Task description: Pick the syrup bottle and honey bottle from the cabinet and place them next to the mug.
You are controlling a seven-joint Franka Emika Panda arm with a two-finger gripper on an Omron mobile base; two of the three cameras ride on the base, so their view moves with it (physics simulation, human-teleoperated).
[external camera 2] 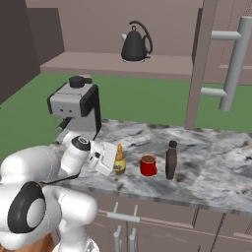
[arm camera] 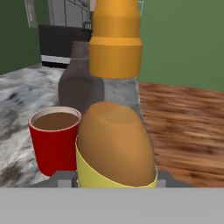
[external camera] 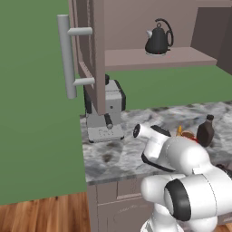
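**benchwatcher:** so where's the honey bottle [external camera 2: 119, 159] sitting relative to the tool [external camera 2: 109, 162] right now? That's what the next move hangs on imo.

**pandafan:** It's right in the tool, jaws narrowed onto its body, which is clearest in the hand view. Long axis is upright, nozzle up. From the right base view it's low over the bench [external camera 2: 206, 162], near the front edge; can't tell if its base is touching the marble yet. The tool comes at it from the coffee machine [external camera 2: 76, 106] side.

**benchwatcher:** and the mug [external camera 2: 147, 165]?

**pandafan:** Just beside the honey bottle, on the side away from the tool. The syrup bottle [external camera 2: 171, 160] stands upright just past the mug. So they line up along the front edge: tool, honey, mug, syrup.

**benchwatcher:** so basically placed?

**pandafan:** I'd guess yes. Letting go and backing off toward the coffee machine looks like what's left. The mug's close, so pulling away from it seems safest. The cabinet [external camera 2: 199, 64] shelf has the kettle [external camera 2: 135, 44] on it.
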